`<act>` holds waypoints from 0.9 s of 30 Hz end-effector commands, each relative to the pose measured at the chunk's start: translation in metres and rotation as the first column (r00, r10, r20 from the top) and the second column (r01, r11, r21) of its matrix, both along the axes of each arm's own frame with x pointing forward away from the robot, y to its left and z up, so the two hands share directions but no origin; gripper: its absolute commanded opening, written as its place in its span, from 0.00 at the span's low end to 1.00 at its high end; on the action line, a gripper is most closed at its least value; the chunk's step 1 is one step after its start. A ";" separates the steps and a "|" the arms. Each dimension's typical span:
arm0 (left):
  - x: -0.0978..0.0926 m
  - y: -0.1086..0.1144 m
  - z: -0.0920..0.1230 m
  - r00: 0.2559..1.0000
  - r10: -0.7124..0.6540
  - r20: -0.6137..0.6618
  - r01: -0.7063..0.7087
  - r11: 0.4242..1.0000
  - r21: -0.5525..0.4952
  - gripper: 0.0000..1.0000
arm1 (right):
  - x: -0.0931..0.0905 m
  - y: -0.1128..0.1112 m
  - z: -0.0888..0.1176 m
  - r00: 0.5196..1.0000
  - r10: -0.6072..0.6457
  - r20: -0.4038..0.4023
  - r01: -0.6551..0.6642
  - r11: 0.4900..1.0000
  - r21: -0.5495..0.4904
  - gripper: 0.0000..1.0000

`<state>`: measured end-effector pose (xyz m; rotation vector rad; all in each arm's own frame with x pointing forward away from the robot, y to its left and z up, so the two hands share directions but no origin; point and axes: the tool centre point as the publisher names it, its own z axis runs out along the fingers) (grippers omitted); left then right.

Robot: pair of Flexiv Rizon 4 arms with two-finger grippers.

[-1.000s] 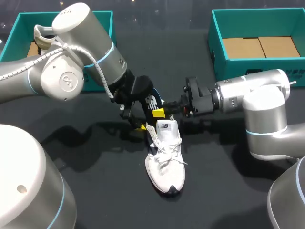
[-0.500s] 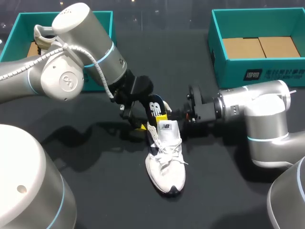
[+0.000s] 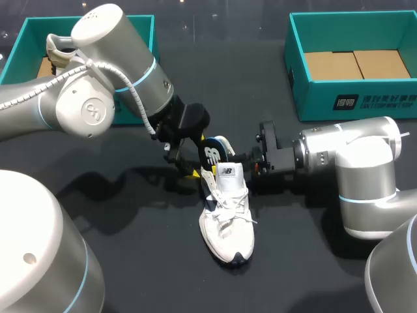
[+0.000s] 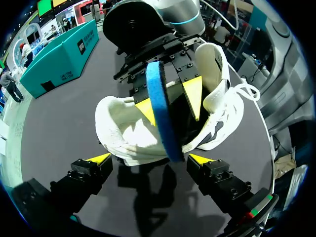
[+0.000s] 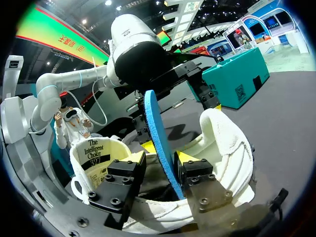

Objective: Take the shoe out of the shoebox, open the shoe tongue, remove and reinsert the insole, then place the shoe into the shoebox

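A white shoe [image 3: 226,218] lies in the middle of the black table with its toe toward the near edge. A dark insole [image 3: 210,155] with a blue edge stands on end in its opening. My left gripper [image 3: 193,171] is open wide at the heel, which sits between the fingertips [image 4: 98,159]. My right gripper [image 3: 242,158] reaches into the shoe's mouth from the right. In the right wrist view its fingers [image 5: 148,147] stand apart with the insole [image 5: 157,129] between them, and there is a gap on one side. In the left wrist view the insole [image 4: 159,108] rises from the shoe [image 4: 123,133].
A teal shoebox [image 3: 296,72] with a cardboard liner stands at the back right. A second teal box [image 3: 26,39] stands at the back left, partly behind my left arm. The dark tabletop lies around the shoe.
My right gripper has moved lower and closer to the shoe, carrying the insole down into its opening, and its fingers have parted. My left arm has stayed in place.
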<state>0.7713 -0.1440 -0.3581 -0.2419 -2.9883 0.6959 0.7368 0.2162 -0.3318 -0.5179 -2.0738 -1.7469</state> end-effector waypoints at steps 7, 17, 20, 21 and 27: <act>0.000 0.000 0.000 1.000 0.000 0.001 0.000 1.000 0.001 1.00 | 0.020 0.011 0.012 0.998 0.059 0.019 -0.059 0.998 -0.035 0.42; 0.000 0.000 0.000 1.000 0.000 0.001 0.000 1.000 0.001 1.00 | 0.024 0.017 0.016 0.996 0.086 0.012 -0.086 0.995 -0.053 0.00; 0.000 0.000 0.000 1.000 0.000 0.001 0.000 1.000 0.001 1.00 | 0.024 0.017 0.015 0.997 0.070 -0.016 -0.071 0.996 -0.059 0.00; 0.000 0.000 0.000 1.000 0.000 0.001 0.000 1.000 0.001 1.00 | 0.023 0.015 0.012 0.998 0.059 -0.031 -0.061 0.996 -0.060 0.00; 0.000 0.000 0.000 1.000 0.000 0.001 0.000 1.000 0.001 1.00 | 0.012 0.002 -0.008 0.992 -0.016 -0.124 0.006 0.997 -0.077 0.00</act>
